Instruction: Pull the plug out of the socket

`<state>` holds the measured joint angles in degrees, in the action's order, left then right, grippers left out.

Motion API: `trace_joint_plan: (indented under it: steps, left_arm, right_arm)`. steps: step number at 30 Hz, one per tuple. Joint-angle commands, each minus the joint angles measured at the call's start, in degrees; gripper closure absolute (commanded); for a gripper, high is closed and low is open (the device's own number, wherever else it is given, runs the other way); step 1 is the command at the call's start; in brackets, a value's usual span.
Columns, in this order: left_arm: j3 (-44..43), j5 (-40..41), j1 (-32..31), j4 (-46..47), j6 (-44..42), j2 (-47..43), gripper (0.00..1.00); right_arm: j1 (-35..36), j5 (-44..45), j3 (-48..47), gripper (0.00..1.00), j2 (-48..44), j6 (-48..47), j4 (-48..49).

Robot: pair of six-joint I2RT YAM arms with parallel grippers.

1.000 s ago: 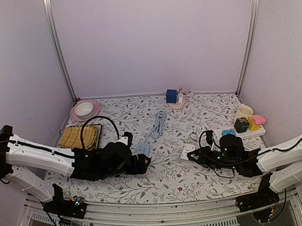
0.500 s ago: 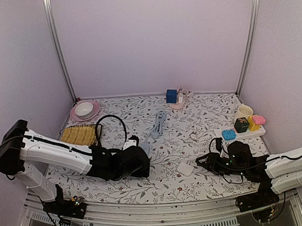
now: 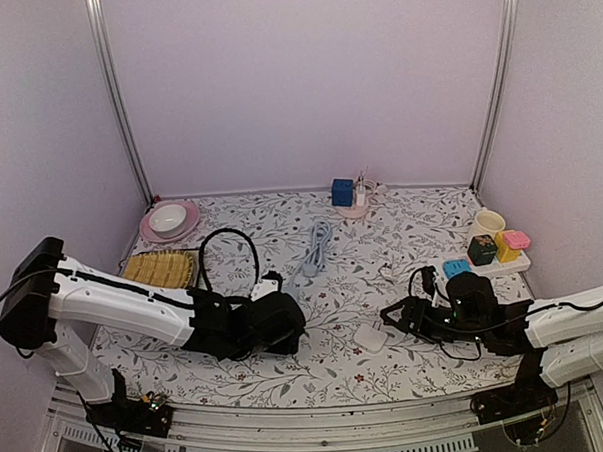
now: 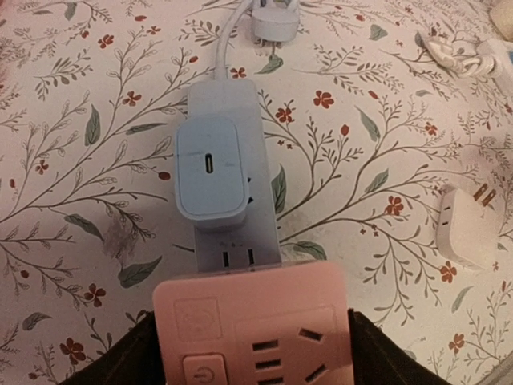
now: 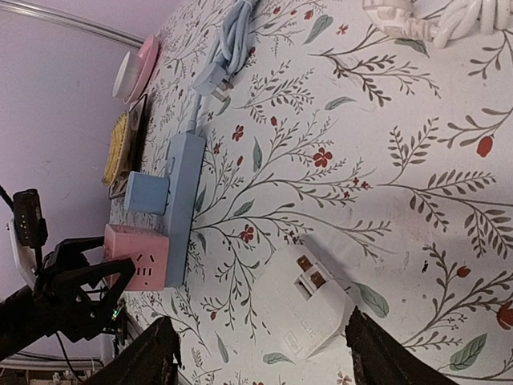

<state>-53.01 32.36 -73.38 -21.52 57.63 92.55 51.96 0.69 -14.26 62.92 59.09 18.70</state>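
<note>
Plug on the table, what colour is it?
The plug is white, best seen in the right wrist view.

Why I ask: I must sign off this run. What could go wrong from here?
1. The white plug lies loose on the table between the right end effector's open fingers; a careless move could knock it away.
2. The left end effector is closing on the pink adapter, which sits in the power strip beside a blue charger; lifting might drag the strip or pull the adapter out.
</note>
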Motion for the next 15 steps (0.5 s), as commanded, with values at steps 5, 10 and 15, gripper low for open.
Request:
trace_joint_plan:
  steps: [5,10,15]
  left_arm:
    - [-3.0,0.1,-0.8,-2.0,-2.3,2.7,0.21]
    - [-0.8,-1.3,-0.9,2.7,-4.4,-0.1,0.45]
    - [6.0,-6.8,-0.8,14.4,-7.3,-5.8,0.64]
  right_arm:
    - [2.2,-0.3,-6.0,0.23,3.5,-4.5,-2.8]
    - [3.9,-0.3,-8.6,0.22,6.3,-5.4,-2.9]
    - [5.3,-0.8,-11.8,0.21,9.7,-5.8,-2.3]
